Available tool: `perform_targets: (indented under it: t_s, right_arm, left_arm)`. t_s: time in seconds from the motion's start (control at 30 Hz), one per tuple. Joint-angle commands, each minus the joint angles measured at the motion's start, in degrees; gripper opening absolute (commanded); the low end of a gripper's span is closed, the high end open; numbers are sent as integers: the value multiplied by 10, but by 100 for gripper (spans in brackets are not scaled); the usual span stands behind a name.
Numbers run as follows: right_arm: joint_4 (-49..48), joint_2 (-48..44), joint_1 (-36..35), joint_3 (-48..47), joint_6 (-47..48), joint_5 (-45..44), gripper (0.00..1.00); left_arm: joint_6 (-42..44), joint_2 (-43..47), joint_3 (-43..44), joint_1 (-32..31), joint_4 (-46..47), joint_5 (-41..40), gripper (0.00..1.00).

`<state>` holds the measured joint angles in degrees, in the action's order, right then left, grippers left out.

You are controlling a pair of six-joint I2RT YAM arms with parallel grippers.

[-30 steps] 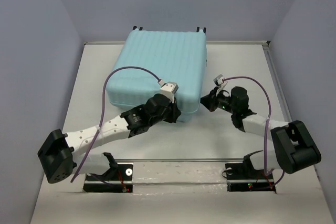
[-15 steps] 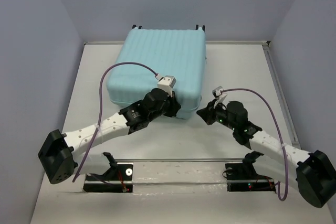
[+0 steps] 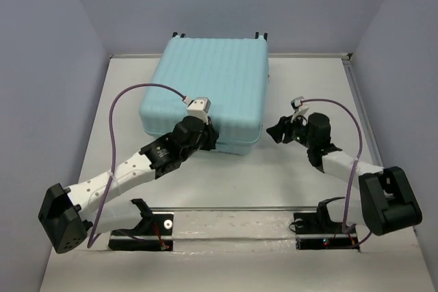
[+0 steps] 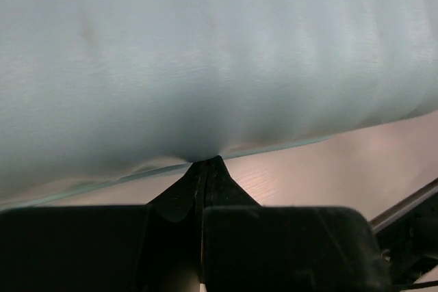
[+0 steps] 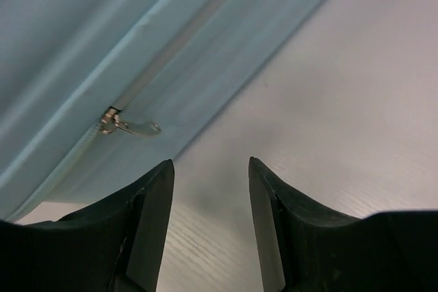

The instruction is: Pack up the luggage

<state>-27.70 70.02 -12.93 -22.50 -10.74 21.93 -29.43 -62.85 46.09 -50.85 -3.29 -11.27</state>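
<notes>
Count: one pale aqua-blue ribbed hard-shell suitcase, closed, lying flat, centred at far edge of white worktop. Two grippers.
Your left gripper: jaws closed, tips against suitcase's near-side seam.
Your right gripper: jaws parted, holding nothing, just off suitcase's near-right corner.
Right wrist view alone shows one metal zip pull; overhead does not.
</notes>
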Motion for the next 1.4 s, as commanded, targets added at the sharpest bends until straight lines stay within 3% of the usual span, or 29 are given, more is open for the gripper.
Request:
perform_targets:
  t_s: [0.0, 0.23, 0.67, 0.87, 1.0, 1.17, 1.37]
  right_arm:
    - [-75, 58, -3, -60, 70, 151, 54]
    - [-122, 105, 30, -76, 96, 275, 59]
    - [-159, 168, 30, -115, 108, 354, 52]
    - [-210, 180, 30, -114, 68, 366, 38]
    - [-275, 204, 30, -109, 30, 368, 11]
    - [-327, 209, 30, -93, -18, 358, 7]
    - [-314, 178, 30, -44, -37, 306, 7]
  left_arm:
    - [2, 33, -10, 47, 1, -116, 6]
    - [-3, 55, -11, 72, -15, -119, 6]
    - [-10, 51, -28, 73, 4, -74, 6]
    - [5, 48, -45, 67, 46, -3, 6]
    - [17, 41, -52, 44, 67, 10, 6]
    - [21, 36, -52, 1, 86, 4, 6]
    - [37, -30, -25, -40, 130, 33, 6]
